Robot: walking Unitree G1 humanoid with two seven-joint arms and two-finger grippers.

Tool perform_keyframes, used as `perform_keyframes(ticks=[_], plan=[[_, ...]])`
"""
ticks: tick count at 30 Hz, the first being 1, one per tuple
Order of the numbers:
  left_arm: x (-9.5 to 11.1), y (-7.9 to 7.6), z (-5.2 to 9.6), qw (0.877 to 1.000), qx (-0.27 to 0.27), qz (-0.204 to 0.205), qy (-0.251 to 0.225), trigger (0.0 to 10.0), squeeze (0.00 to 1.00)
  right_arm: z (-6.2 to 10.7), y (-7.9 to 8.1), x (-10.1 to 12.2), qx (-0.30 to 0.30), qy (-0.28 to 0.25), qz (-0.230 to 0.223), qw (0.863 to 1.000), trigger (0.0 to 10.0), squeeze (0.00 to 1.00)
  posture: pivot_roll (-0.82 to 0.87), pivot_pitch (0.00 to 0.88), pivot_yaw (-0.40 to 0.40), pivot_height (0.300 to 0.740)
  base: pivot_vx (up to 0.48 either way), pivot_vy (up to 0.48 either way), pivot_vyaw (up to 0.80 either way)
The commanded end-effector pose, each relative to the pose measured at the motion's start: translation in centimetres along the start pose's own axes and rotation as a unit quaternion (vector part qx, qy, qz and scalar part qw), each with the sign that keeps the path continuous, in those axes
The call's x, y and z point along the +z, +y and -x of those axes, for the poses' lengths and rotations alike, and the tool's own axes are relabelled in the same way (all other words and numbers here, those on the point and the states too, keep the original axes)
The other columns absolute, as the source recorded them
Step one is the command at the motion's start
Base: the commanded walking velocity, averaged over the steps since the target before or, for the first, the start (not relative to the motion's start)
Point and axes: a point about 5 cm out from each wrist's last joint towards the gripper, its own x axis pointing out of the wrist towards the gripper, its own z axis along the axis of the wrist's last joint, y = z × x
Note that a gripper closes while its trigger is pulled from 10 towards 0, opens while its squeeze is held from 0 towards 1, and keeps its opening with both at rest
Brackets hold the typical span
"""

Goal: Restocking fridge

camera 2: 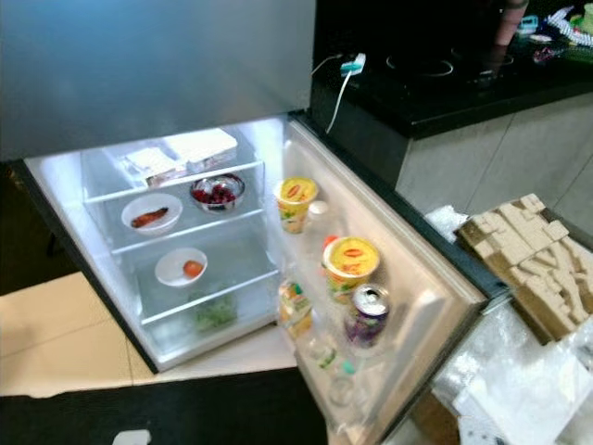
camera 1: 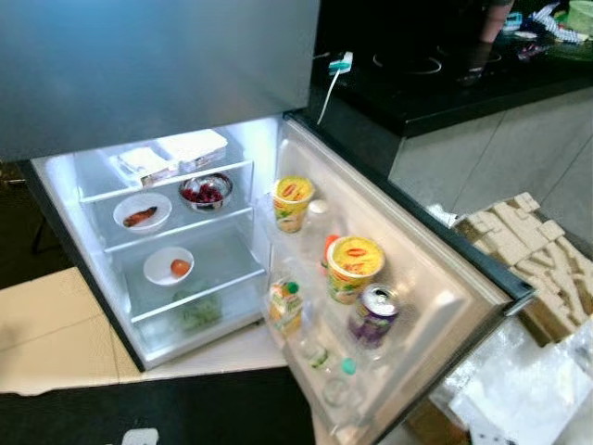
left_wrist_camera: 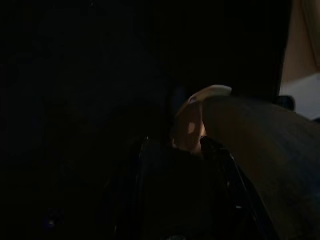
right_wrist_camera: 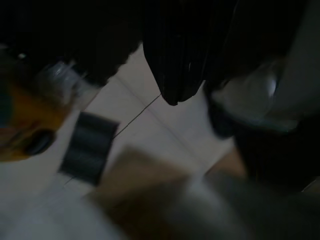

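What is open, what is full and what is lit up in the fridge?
fridge door: swung wide open
fridge inside: light on
purple can: upright in the door rack, top not opened that I can tell
yellow cups: upright, lids on
metal bowl: holds red fruit
upper white plate: holds one brownish piece of food
lower white plate: holds one orange-red fruit
charger cable: dangling off the black counter

head stereo looking down, open fridge [camera 1: 185, 241] shared
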Motion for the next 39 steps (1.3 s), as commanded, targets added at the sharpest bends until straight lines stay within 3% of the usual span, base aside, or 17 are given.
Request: perform_keyframes(ticks=[1, 5, 9, 11, 12, 13, 14, 15, 16, 17, 18, 25, 30, 33, 35, 36, 39], plan=[[-0.3, -0.2, 0.0, 1.000, -0.004, 0.002, 0.005, 10.0, 0.00, 0.1, -0.4, 0.1, -0.017, -0.010, -0.027, 0.999, 10.0, 0.00, -0.03, 0.000, -0.019, 0.740, 0.000, 0.000, 0.00], [-0.3, -0.1, 0.0, 1.000, -0.004, 0.001, 0.006, 10.0, 0.00, 0.2, -1.7, 2.2, -0.025, -0.060, -0.081, 0.995, 10.0, 0.00, -0.03, 0.000, -0.019, 0.740, 0.000, 0.000, 0.00], [-0.4, 0.0, 0.1, 1.000, -0.003, 0.001, 0.007, 10.0, 0.00, 0.5, -2.7, 5.9, 0.011, -0.149, -0.167, 0.975, 10.0, 0.00, -0.03, 0.000, -0.016, 0.740, 0.000, 0.000, 0.00], [-0.4, 0.0, 0.1, 1.000, -0.003, 0.001, 0.007, 10.0, 0.00, 0.5, -2.7, 5.9, 0.011, -0.149, -0.167, 0.975, 10.0, 0.00, -0.03, 0.000, -0.016, 0.740, 0.000, 0.000, 0.00], [-0.4, 0.0, 0.1, 1.000, -0.003, 0.001, 0.008, 10.0, 0.00, 0.8, -2.9, 8.0, 0.048, -0.194, -0.202, 0.959, 10.0, 0.00, -0.04, 0.000, -0.015, 0.740, 0.000, 0.000, 0.00], [-0.4, 0.0, 0.1, 1.000, -0.003, 0.001, 0.008, 10.0, 0.00, 0.8, -2.9, 8.0, 0.048, -0.194, -0.202, 0.959, 10.0, 0.00, -0.04, 0.000, -0.015, 0.740, 0.000, 0.000, 0.00], [-0.5, 0.0, 0.1, 1.000, -0.003, 0.001, 0.009, 10.0, 0.00, 1.3, -2.9, 10.5, 0.100, -0.242, -0.230, 0.937, 10.0, 0.00, -0.04, 0.000, -0.015, 0.740, 0.000, 0.000, 0.00], [-0.5, 0.0, 0.1, 1.000, -0.003, 0.001, 0.009, 10.0, 0.00, 1.3, -2.9, 10.5, 0.100, -0.242, -0.230, 0.937, 10.0, 0.00, -0.04, 0.000, -0.015, 0.740, 0.000, 0.000, 0.00], [-0.6, 0.0, 0.1, 1.000, -0.003, 0.001, 0.010, 10.0, 0.00, 1.8, -2.6, 12.4, 0.150, -0.275, -0.240, 0.919, 10.0, 0.00, -0.04, 0.000, -0.016, 0.740, 0.000, 0.000, 0.00], [-0.6, 0.0, 0.1, 1.000, -0.003, 0.001, 0.010, 10.0, 0.00, 1.8, -2.6, 12.4, 0.150, -0.275, -0.240, 0.919, 10.0, 0.00, -0.04, 0.000, -0.016, 0.740, 0.000, 0.000, 0.00], [-0.6, 0.0, 0.2, 1.000, -0.003, 0.001, 0.011, 10.0, 0.00, 2.2, -2.1, 13.7, 0.193, -0.296, -0.240, 0.904, 10.0, 0.00, -0.04, 0.000, -0.016, 0.740, 0.000, 0.000, 0.00], [-0.8, 0.1, 0.2, 1.000, -0.003, 0.002, 0.012, 10.0, 0.00, 3.2, 1.4, 15.9, 0.366, -0.308, -0.169, 0.862, 10.0, 0.00, -0.04, 0.000, -0.014, 0.740, 0.000, 0.000, 0.00], [-0.9, 0.2, 0.3, 1.000, -0.002, 0.000, 0.013, 10.0, 0.00, 3.8, 2.8, 15.7, 0.459, -0.292, -0.122, 0.830, 10.0, 0.00, -0.04, 0.000, -0.014, 0.740, 0.000, 0.000, 0.00], [-0.9, 0.3, 0.3, 1.000, -0.002, 0.000, 0.013, 10.0, 0.00, 3.9, 3.2, 15.5, 0.485, -0.282, -0.106, 0.821, 10.0, 0.00, -0.04, 0.000, -0.014, 0.740, 0.000, 0.000, 0.00], [-0.8, 0.3, 0.3, 1.000, -0.001, 0.000, 0.012, 10.0, 0.00, 4.3, 4.3, 14.9, 0.546, -0.248, -0.065, 0.798, 10.0, 0.00, -0.04, 0.000, -0.014, 0.740, 0.000, 0.000, 0.00], [-0.8, 0.3, 0.3, 1.000, -0.001, 0.000, 0.012, 10.0, 0.00, 4.3, 4.3, 14.9, 0.546, -0.248, -0.065, 0.798, 10.0, 0.00, -0.04, 0.000, -0.014, 0.740, 0.000, 0.000, 0.00], [-0.8, 0.3, 0.3, 1.000, -0.002, 0.000, 0.012, 10.0, 0.00, 4.9, 6.3, 13.6, 0.625, -0.185, -0.006, 0.758, 10.0, 0.00, -0.04, 0.000, -0.017, 0.740, 0.000, 0.000, 0.00]])
